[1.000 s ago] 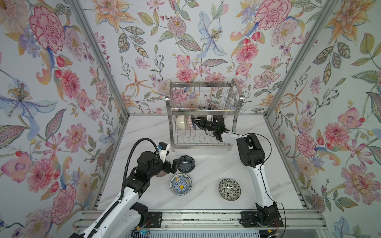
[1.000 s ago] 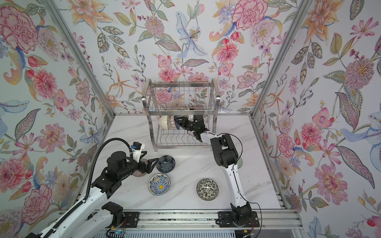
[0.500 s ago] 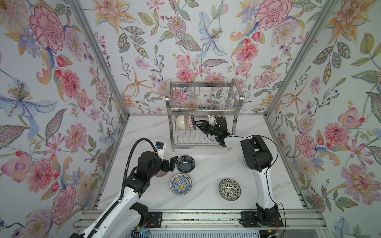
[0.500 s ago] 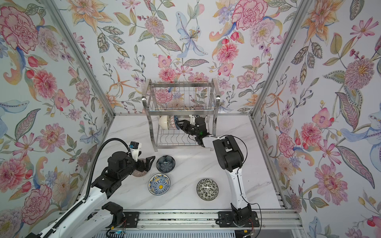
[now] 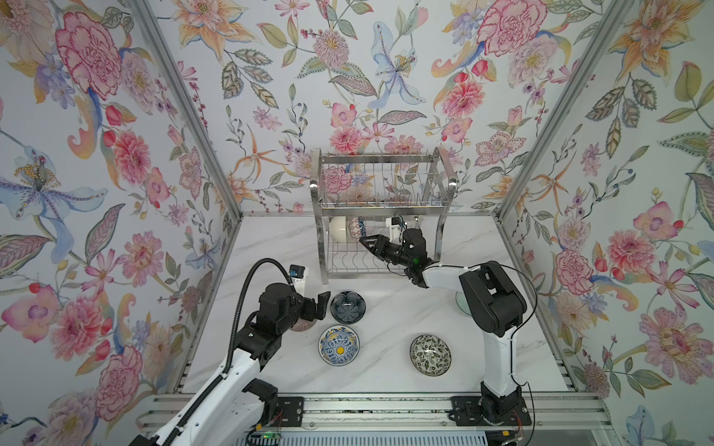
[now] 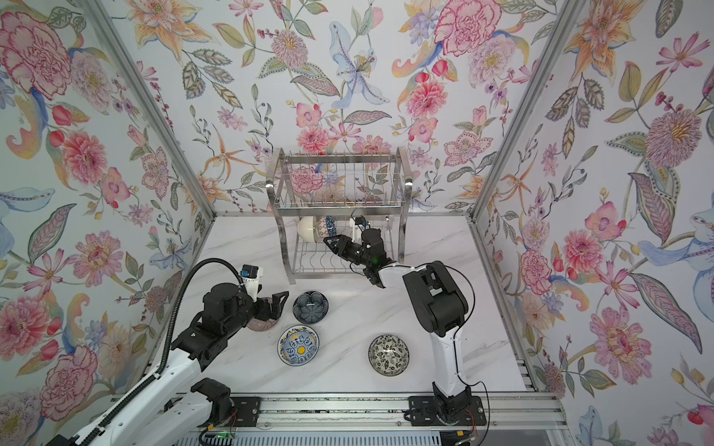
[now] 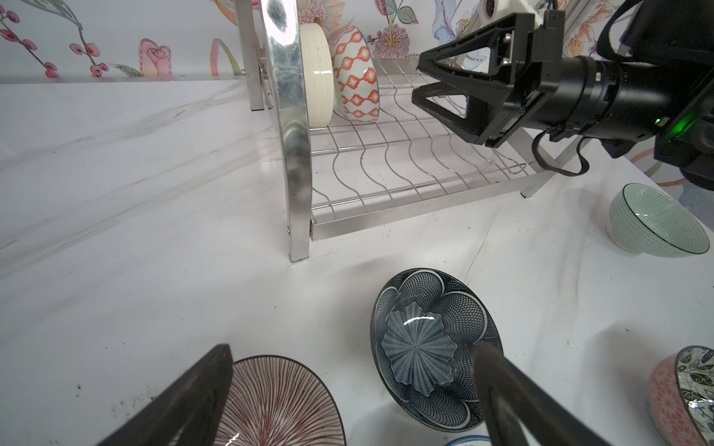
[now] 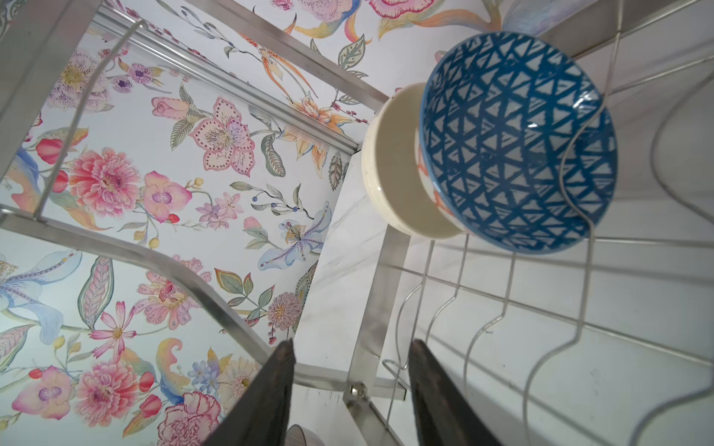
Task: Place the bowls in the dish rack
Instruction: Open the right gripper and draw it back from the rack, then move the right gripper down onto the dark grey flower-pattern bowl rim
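White marbled tabletop [image 5: 386, 309] between flowered walls makes a slick footing, and trouble could start there. On the left, the mauve ribbed bowl [image 7: 278, 405] and the dark navy bowl [image 5: 347, 307] sit near each other. A grab at either rim could, I judge, shove its neighbour or skate off the glaze, and the yellow-centred bowl [image 5: 339, 345] lies just beside both. Further right, in the dish rack [image 5: 380, 210], the cream bowl [image 5: 338, 228] and the blue lattice bowl [image 8: 517, 143] stand on edge on the lower shelf, close against each other. A careless pull-out there could snag a wavy wire or tip them. The black-white leafy bowl [image 5: 430, 354] and the pale green bowl [image 7: 657, 220], half hidden under the right arm in the top left view and fully in the top right, wait on the table. The left gripper [image 5: 320, 307] is spread to its widest above the mauve and navy bowls, gripping nothing. The right gripper [image 5: 367, 243], inside the lower tier near the lattice bowl, has its jaws parted and bare, clear of the bowl.
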`<state>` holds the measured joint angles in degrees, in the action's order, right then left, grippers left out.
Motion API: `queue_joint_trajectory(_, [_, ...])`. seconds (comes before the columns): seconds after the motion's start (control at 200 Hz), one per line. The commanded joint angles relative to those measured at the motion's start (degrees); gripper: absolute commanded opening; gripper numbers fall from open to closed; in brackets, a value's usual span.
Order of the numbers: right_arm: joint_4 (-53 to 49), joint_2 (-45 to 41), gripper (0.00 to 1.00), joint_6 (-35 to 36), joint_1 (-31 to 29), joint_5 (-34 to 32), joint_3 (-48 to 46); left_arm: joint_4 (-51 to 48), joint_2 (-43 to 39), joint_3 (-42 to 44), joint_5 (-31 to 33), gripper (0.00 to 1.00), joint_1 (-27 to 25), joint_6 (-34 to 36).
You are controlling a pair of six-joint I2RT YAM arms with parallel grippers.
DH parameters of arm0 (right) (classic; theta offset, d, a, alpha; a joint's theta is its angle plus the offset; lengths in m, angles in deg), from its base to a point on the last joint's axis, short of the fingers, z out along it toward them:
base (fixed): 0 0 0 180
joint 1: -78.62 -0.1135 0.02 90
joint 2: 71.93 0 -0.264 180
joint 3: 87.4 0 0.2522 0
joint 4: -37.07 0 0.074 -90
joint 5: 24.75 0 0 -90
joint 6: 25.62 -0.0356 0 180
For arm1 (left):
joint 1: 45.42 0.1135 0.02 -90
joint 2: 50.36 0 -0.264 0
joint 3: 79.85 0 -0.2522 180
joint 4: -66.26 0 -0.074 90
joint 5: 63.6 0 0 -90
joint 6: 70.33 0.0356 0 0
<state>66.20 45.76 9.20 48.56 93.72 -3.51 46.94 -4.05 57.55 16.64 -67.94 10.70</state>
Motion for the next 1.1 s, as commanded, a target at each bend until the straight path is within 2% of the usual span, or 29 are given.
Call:
queue_joint_trajectory(0.0, [-0.42, -3.82, 0.49, 2.31, -1.05, -1.48, -2.40, -1.27, 0.39, -1.81, 1.07, 0.99, -0.50, -1.05])
queue_joint_trajectory(0.445, [-17.17, -14.72, 0.49, 14.60, -9.59, -6.22, -9.18, -1.81, 1.76, -2.17, 0.27, 0.99, -0.50, -0.72])
queue_joint_trajectory(0.616, [-28.17, -18.57, 0.49, 21.55, -12.84, -10.59, -9.14, -2.30, 2.63, -2.51, 0.26, 0.99, -0.57, -0.36])
queue_joint_trajectory(0.781, [-39.53, -21.61, 0.49, 28.20, -15.57, -18.99, -8.14, -2.51, 2.88, -2.62, 0.70, 0.99, -0.44, -0.07])
queue_joint_trajectory(1.096, [-52.02, -23.15, 0.48, 31.66, -19.51, -28.52, -7.24, -2.61, 3.50, -2.70, 0.62, 0.99, -0.42, 0.18])
